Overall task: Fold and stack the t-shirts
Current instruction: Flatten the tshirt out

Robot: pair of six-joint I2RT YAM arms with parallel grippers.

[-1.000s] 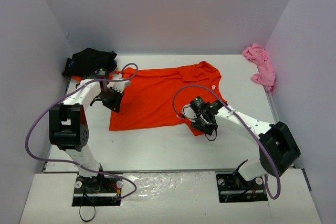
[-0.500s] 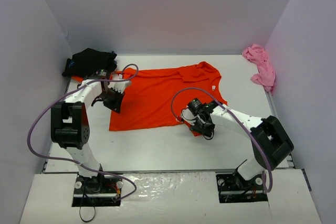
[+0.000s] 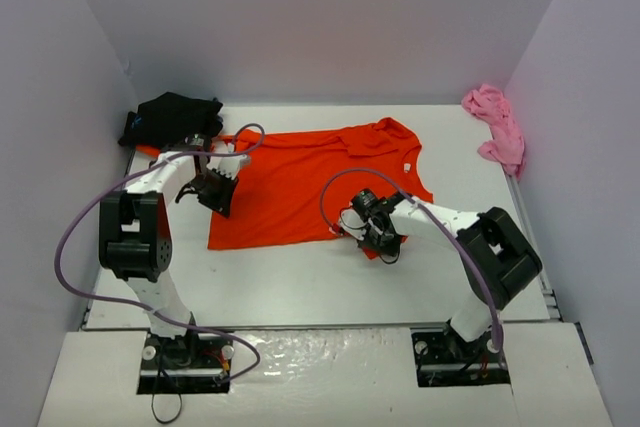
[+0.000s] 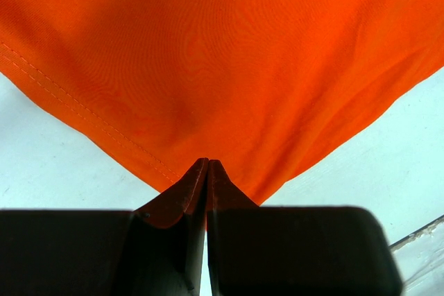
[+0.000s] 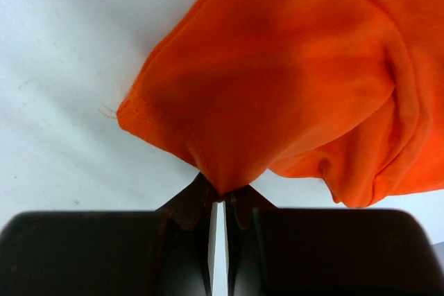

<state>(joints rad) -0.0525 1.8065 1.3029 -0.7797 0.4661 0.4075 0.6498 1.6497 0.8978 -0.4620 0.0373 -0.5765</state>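
While the orange t-shirt (image 3: 300, 182) lies spread mostly flat mid-table, only the R arm grips it. The L gripper (image 4: 207, 166) is at the shirt's left side, approx. halfway along that edge. Its jaws are pressed together, empty, above the cloth, w/ a stitched hem running off to the left in the wrist view. The R gripper (image 5: 220, 195) is at the near right corner by the sleeve, pinched tight on a bunched fold that tents up at the tips. The table (image 3: 300, 287) is white. In the far left corner the black t-shirt (image 3: 170, 117) sits crumpled, w/ a strip of orange cloth (image 3: 147, 149) showing at its near edge. The pink t-shirt (image 3: 497, 127) is heaped against the right wall (image 3: 575, 147), well apart from both grippers.
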